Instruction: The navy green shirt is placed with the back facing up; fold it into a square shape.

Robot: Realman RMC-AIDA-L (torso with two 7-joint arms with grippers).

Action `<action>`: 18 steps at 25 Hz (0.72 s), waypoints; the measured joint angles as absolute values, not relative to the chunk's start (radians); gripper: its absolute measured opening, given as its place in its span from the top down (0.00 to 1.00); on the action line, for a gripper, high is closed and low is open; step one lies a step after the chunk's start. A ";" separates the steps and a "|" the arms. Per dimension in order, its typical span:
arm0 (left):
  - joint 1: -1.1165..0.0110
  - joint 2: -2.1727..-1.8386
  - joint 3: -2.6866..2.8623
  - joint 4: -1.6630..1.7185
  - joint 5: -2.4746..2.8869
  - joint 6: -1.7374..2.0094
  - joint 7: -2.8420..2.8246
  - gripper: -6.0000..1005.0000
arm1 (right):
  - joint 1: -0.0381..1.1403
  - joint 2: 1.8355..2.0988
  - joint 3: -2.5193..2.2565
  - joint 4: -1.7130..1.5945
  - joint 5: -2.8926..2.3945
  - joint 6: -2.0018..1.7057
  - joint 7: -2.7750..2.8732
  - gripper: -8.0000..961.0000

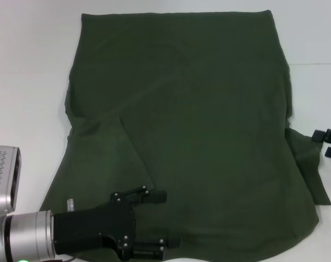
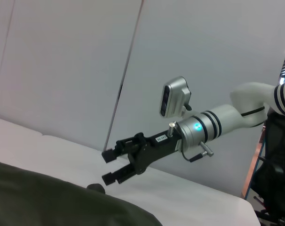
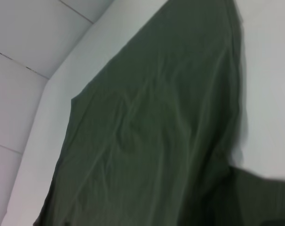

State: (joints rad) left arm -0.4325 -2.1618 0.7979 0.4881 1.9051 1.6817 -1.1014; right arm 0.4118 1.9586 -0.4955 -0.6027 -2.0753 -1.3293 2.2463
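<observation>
The large dark olive-green soft-fabric shirt [image 1: 193, 125] lies spread on the white table [image 1: 29, 82] before me. My left black gripper [image 1: 168, 218] sits over its near left part, fingers apart. My right black gripper [image 1: 325, 144] is at its right edge by the sleeve, fingers apart.

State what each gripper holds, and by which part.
Nothing is held. Left gripper has its jaws open over the navy green shirt; right gripper is open beside the sleeve.

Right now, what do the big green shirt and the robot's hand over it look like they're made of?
The navy green shirt looks like soft matte knit fabric, maybe cotton: it creases and drapes without shine. The left gripper, open over its near edge, looks like rigid black plastic or painted metal, with visible screws, on a brushed silver wrist.
</observation>
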 joint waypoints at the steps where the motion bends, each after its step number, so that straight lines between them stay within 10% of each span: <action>1: -0.433 -2.161 0.798 0.488 1.906 1.681 -1.101 0.07 | 0.411 1.960 -0.498 -0.588 -2.076 -1.322 2.239 0.08; 18: -0.433 -2.163 0.799 0.477 1.911 1.679 -1.099 0.07 | 0.420 1.977 -0.501 -0.542 -2.079 -1.249 2.166 0.09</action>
State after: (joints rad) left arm -0.4325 -2.1629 0.7993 0.4775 1.9114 1.6792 -1.0995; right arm 0.4203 1.9773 -0.5009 -0.5424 -2.0786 -1.2489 2.1657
